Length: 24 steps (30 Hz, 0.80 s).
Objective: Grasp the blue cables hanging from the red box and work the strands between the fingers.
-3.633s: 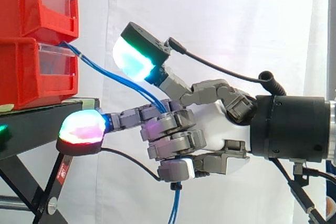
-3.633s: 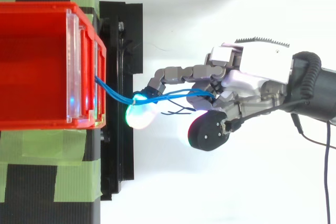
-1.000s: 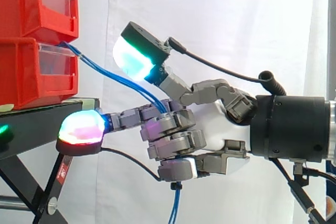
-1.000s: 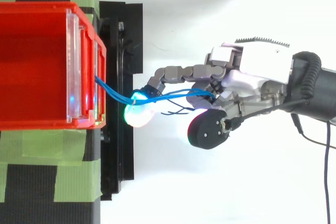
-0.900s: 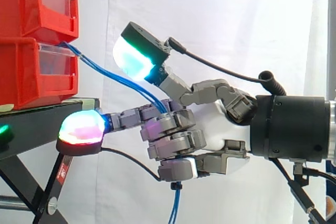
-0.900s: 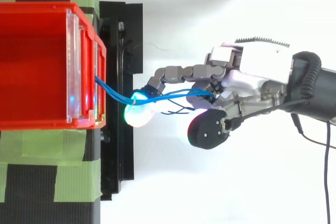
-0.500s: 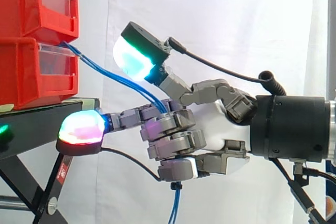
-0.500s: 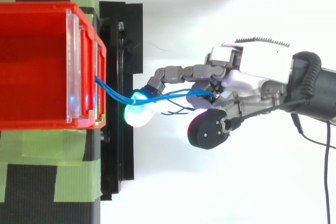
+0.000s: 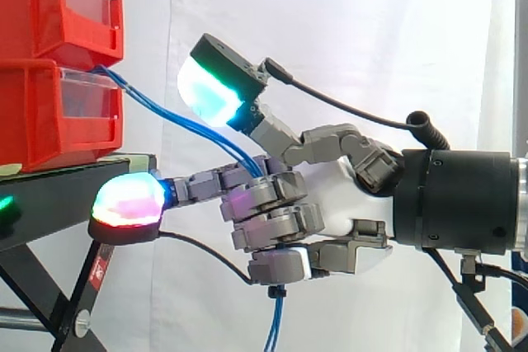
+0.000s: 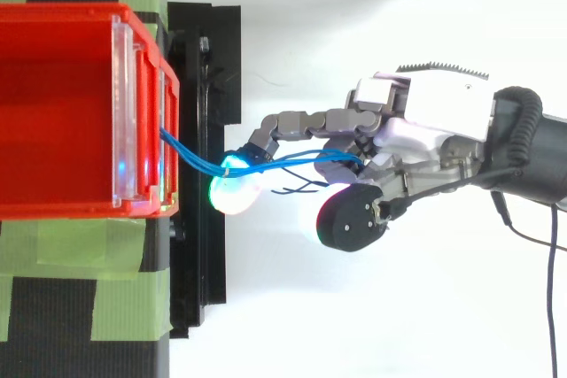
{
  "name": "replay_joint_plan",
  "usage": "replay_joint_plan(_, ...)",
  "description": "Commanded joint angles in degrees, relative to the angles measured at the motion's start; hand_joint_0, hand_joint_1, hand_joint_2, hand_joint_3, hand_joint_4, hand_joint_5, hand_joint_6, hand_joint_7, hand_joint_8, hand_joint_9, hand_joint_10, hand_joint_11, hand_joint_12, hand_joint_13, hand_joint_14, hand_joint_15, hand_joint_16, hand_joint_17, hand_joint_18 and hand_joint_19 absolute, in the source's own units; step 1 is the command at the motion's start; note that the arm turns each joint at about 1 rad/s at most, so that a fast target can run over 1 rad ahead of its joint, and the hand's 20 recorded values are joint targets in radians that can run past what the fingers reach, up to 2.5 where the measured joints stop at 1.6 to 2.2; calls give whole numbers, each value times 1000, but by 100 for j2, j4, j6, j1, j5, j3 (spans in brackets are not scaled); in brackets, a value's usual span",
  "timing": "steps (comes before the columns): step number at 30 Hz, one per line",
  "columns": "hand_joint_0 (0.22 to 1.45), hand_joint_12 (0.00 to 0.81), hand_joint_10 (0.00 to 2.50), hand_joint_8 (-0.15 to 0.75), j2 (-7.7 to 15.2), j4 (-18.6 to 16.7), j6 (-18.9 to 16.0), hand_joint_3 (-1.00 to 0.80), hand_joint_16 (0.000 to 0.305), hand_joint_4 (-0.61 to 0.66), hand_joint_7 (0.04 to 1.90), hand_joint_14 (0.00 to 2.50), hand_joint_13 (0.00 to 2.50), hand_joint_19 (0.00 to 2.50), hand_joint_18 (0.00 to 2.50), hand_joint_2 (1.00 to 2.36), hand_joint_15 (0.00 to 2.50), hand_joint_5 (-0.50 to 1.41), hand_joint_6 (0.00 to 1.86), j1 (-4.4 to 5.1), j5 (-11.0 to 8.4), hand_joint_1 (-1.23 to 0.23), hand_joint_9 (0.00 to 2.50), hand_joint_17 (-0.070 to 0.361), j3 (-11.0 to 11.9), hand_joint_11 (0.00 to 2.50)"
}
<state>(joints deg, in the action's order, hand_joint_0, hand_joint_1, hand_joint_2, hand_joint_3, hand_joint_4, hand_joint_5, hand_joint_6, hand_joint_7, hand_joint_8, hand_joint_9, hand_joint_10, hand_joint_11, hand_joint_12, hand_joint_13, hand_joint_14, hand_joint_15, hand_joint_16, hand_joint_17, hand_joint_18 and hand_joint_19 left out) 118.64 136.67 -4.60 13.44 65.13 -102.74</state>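
Blue cables [image 9: 177, 121] run from the front of the lower red box [image 9: 58, 113] down and right into my hand [image 9: 330, 199]. Several fingers are curled round the strands, and the cables come out below the hand [image 9: 275, 323]. One finger stretches left towards the stand, its pad [image 9: 128, 204] glowing pink and green. The thumb points up and left above the cables, with a cyan pad [image 9: 210, 92]. From above, the strands [image 10: 190, 158] leave the red box [image 10: 62, 108] and pass over the glowing pad into the curled fingers [image 10: 350, 161].
Two red bins are stacked at the left on a black stand [image 9: 58, 195] with angled legs. Green tape strips [image 10: 71, 303] lie on the black surface beside the bin. A white curtain hangs behind.
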Motion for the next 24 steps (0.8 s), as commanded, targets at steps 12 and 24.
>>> replay_joint_plan(12,780,476,2500,417,2,0,-6,-1000,55,295,1001,2500,1272,1018,1656,1000,1643,149,15,1,0,-530,928,124,-1,2500)
replay_joint_plan(24,781,476,2500,417,2,0,-6,-1000,55,298,1001,2500,1272,1018,1656,1000,1643,150,15,1,0,-530,928,124,-1,2500)
